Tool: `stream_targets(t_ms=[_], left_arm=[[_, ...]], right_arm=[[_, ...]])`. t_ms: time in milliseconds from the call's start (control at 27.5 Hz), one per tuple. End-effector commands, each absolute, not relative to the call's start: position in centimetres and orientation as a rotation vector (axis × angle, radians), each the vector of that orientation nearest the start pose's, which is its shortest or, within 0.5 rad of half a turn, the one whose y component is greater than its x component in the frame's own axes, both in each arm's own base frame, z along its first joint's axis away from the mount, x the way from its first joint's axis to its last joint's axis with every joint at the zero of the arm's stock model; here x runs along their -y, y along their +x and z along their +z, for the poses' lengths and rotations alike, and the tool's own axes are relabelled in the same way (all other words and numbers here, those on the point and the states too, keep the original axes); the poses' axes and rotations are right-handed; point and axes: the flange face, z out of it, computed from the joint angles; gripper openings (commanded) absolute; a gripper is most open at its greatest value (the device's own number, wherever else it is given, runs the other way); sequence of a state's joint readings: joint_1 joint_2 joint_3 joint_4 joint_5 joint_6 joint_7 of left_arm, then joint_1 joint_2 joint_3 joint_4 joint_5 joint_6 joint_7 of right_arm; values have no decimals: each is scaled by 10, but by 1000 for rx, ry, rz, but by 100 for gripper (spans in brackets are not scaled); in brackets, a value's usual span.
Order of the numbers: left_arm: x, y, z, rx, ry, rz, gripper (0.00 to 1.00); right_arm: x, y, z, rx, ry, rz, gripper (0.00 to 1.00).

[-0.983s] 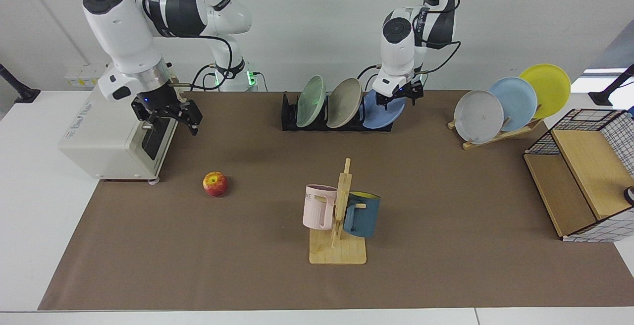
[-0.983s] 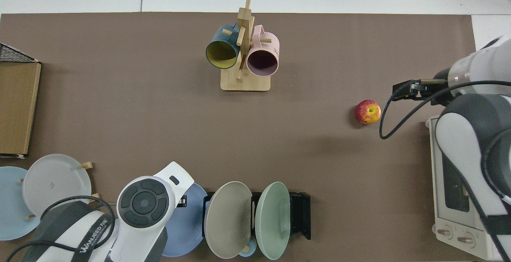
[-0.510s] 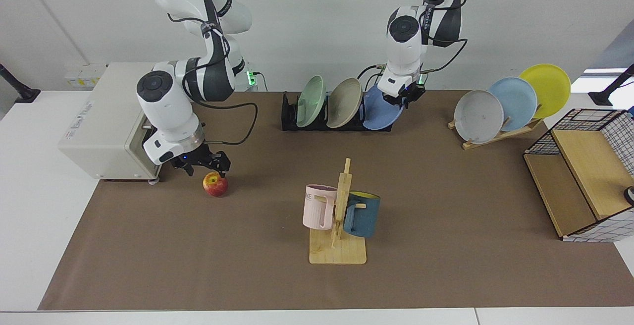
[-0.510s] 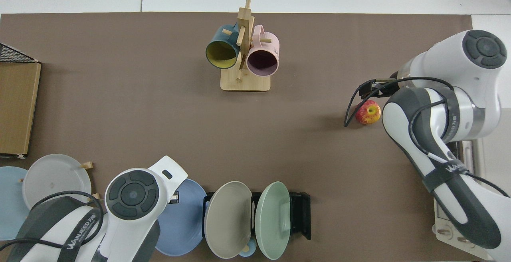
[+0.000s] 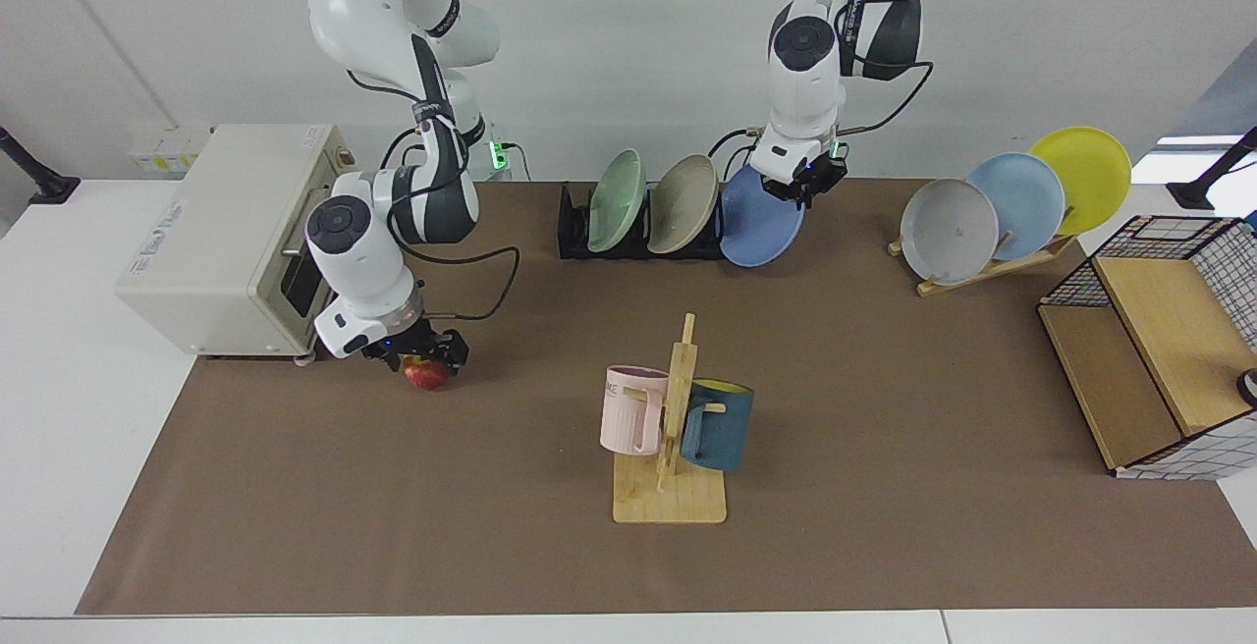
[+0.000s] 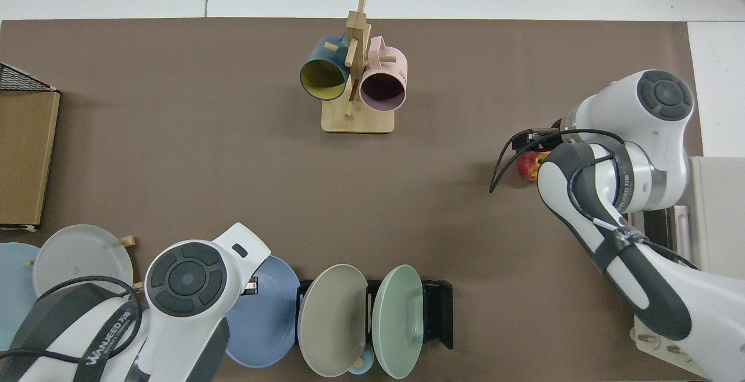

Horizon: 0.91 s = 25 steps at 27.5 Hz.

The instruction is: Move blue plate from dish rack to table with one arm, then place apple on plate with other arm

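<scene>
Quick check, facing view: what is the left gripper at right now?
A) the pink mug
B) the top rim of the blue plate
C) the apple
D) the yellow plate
B: the left gripper sits at the top rim of the blue plate, at the end of the dish rack; the right gripper is down over the apple.

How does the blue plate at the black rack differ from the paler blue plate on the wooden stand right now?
The blue plate is a deeper periwinkle; the paler blue plate is sky-blue. The blue plate sits at the end of the dish rack with the left tool on its upper rim; the paler blue plate leans untouched between a grey and a yellow plate. Both are round and tilted.
</scene>
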State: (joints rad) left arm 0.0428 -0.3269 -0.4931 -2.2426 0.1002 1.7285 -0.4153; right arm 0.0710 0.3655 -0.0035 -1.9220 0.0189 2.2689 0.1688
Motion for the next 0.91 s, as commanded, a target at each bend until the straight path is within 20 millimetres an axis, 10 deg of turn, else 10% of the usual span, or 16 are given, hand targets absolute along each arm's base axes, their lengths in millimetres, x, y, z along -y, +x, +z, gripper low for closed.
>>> stream_targets(t_ms=[0, 73, 146, 510, 874], left_arm=[[190, 411, 504, -26, -2778, 103, 0], [181, 418, 510, -24, -2763, 88, 0], [161, 431, 526, 36, -2774, 60, 0], [111, 497, 539, 613, -2975, -45, 0], [139, 513, 486, 899, -3160, -9, 0]], right_arm=[[-43, 616, 299, -172, -3126, 21, 67], [-39, 616, 298, -159, -3130, 30, 21], [-39, 616, 300, -140, -3131, 33, 0], [-42, 620, 314, -129, -3131, 18, 0], [-44, 622, 370, -132, -3129, -3, 0]])
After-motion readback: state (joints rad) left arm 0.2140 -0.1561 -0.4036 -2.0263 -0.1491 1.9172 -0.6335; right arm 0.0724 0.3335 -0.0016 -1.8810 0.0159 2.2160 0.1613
